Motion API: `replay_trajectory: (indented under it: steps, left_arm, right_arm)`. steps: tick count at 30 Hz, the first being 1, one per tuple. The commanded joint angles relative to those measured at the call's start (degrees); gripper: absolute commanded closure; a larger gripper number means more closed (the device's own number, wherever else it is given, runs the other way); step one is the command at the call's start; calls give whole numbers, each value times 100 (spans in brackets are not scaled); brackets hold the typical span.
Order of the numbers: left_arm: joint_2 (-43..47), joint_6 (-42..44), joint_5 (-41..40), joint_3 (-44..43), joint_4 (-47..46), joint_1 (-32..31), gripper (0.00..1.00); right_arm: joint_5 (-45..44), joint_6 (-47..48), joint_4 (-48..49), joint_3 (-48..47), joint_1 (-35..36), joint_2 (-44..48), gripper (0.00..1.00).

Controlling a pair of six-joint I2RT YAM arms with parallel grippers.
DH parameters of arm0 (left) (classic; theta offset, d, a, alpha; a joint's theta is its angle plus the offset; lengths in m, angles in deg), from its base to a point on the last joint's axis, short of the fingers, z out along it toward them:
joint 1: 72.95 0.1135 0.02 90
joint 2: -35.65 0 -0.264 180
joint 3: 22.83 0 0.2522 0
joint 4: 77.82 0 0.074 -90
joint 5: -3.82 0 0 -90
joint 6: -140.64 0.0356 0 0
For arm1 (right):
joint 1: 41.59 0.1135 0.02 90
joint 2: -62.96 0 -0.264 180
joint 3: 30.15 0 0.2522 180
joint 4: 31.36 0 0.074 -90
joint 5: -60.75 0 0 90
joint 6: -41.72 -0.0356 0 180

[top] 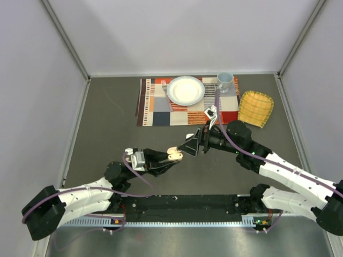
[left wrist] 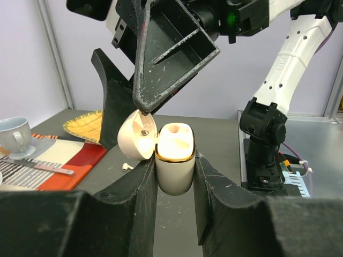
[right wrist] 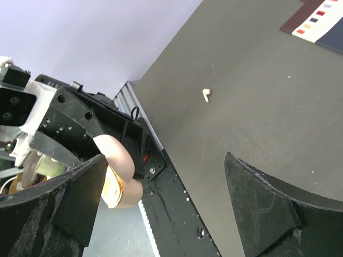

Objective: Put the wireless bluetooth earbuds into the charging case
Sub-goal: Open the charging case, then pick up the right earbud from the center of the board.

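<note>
My left gripper (top: pixel 170 156) is shut on the pale pinkish-beige charging case (left wrist: pixel 174 166) and holds it upright above the table. The case has a gold rim and its lid (left wrist: pixel 136 136) hangs open to the left. I cannot tell what lies in its wells. My right gripper (top: pixel 192 143) is open and empty, right beside the case; the tip of one of its fingers (left wrist: pixel 171 53) touches the lid's upper edge. The case shows at the left of the right wrist view (right wrist: pixel 119 176). One white earbud (right wrist: pixel 206 95) lies loose on the dark table; it also shows in the left wrist view (left wrist: pixel 126 166). The other earbuds are out of sight.
A patchwork placemat (top: pixel 161 110) at the back carries a white plate (top: pixel 186 90), a fork (top: pixel 164 85) and a pale blue mug (top: pixel 225 81). A yellow woven dish (top: pixel 255 108) lies to its right. White walls enclose the table.
</note>
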Motion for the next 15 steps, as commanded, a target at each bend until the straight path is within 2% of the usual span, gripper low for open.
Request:
replay_trajectory:
  steps: [1,10,13,15]
  left_arm:
    - [149,-37,92,-105,-322,-17,100]
    - [579,112,-848,361,-700,-26,100]
    - [746,314,-613,361,-429,-26,100]
    - [852,306,-935,335,-217,-26,100]
  right_arm:
    - [-752,295,151,-380,24,66,11]
    - [-1384,542,20,-513,-90,409,9]
    - [-1586,516,-200,-513,-248,488,9]
    - [-1666,463,-358,-478,-327,506,9]
